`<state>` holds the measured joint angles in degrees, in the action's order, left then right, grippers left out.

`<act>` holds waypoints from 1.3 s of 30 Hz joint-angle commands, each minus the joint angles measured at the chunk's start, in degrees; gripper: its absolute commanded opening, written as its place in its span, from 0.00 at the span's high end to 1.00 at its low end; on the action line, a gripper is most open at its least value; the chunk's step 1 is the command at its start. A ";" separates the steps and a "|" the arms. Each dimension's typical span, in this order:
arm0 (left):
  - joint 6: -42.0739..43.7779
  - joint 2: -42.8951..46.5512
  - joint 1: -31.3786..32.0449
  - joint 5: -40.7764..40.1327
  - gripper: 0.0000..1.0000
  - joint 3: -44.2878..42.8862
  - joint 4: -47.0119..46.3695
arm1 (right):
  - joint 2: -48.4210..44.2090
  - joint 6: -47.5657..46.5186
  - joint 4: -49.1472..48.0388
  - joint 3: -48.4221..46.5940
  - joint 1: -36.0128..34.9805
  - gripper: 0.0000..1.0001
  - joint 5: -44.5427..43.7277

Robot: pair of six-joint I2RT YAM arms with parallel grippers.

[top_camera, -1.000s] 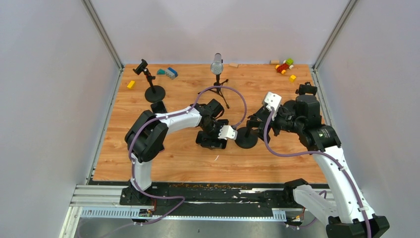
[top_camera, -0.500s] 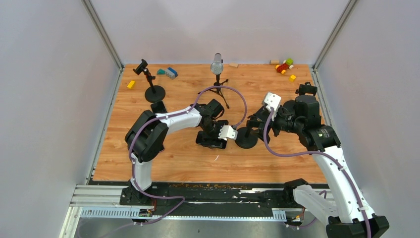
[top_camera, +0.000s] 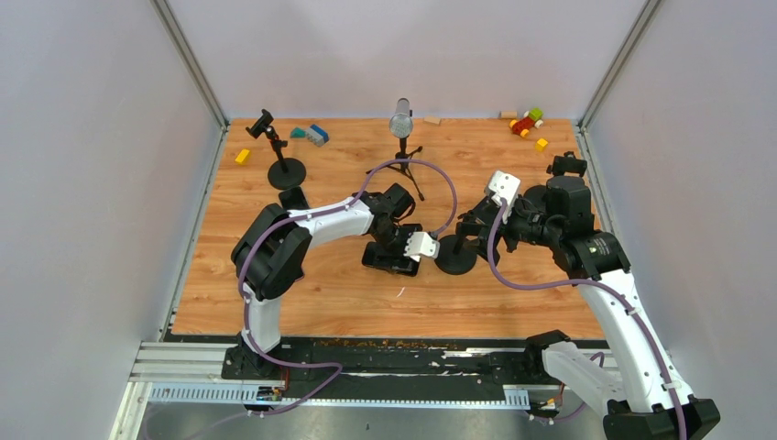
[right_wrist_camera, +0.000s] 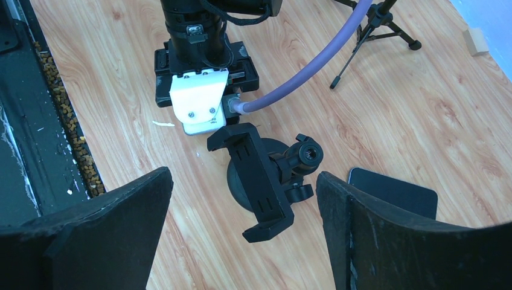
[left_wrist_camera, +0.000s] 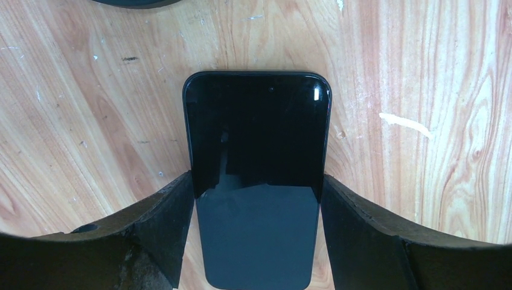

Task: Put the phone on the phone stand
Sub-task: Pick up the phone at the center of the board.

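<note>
Microphone [top_camera: 401,119], perhaps toy blocks [top_camera: 527,123]

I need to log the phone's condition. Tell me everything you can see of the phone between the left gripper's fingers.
The phone is a black slab with rounded corners and a glossy, dark, unlit screen. It lies flat, screen up, on the wood-grain table. The left gripper straddles it, fingers against its long edges; whether they squeeze it is unclear.

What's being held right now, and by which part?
Left gripper brackets the phone's long edges, flat on the table; grip unclear. Right gripper holds nothing.
</note>
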<state>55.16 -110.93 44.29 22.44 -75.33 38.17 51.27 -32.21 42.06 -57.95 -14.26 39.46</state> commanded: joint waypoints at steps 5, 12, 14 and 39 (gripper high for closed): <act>-4.24 4.59 0.28 -1.88 0.59 3.02 -4.27 | 0.78 2.34 -3.09 -1.45 0.20 0.10 0.08; -8.05 9.51 0.27 -2.74 0.73 5.21 -7.12 | 2.51 3.44 -5.79 -3.28 0.03 0.10 0.73; -8.86 10.75 0.27 -3.31 0.80 5.98 -8.07 | 3.44 3.92 -6.34 -3.99 -0.07 0.10 1.00; -22.17 30.59 -0.43 -15.03 1.00 14.50 -21.27 | 15.30 18.16 -15.46 -15.60 -3.81 0.18 -5.12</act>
<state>36.32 -85.27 44.10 9.78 -60.66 22.61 64.84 -19.27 31.35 -69.60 -17.87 36.29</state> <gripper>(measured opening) 0.774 0.835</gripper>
